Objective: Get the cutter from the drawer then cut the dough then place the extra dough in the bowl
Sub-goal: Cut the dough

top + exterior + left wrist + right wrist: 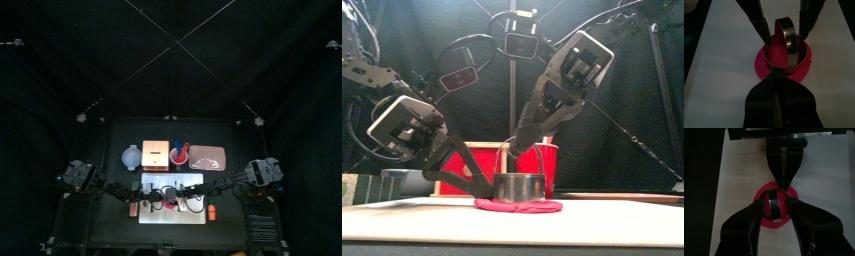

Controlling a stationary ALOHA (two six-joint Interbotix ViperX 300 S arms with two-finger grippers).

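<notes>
A round metal cutter (519, 186) stands on a flat red dough disc (519, 206) on the white cutting board (422, 215). My right gripper (777, 203) comes down from above and is open around the cutter's flat metal handle (787, 32). My left gripper (777, 76) reaches in low from the left, shut, its tips touching the dough's (761, 64) outer rim right beside the cutter (784, 55). I cannot tell whether it pinches any dough. In the top view both grippers meet over the board (187, 182).
Behind the board stand the wooden box with its red drawer front (156, 153), the blue-grey bowl (131, 156) to its left, a red cup (179, 152) and the pink tray (207, 157) to its right.
</notes>
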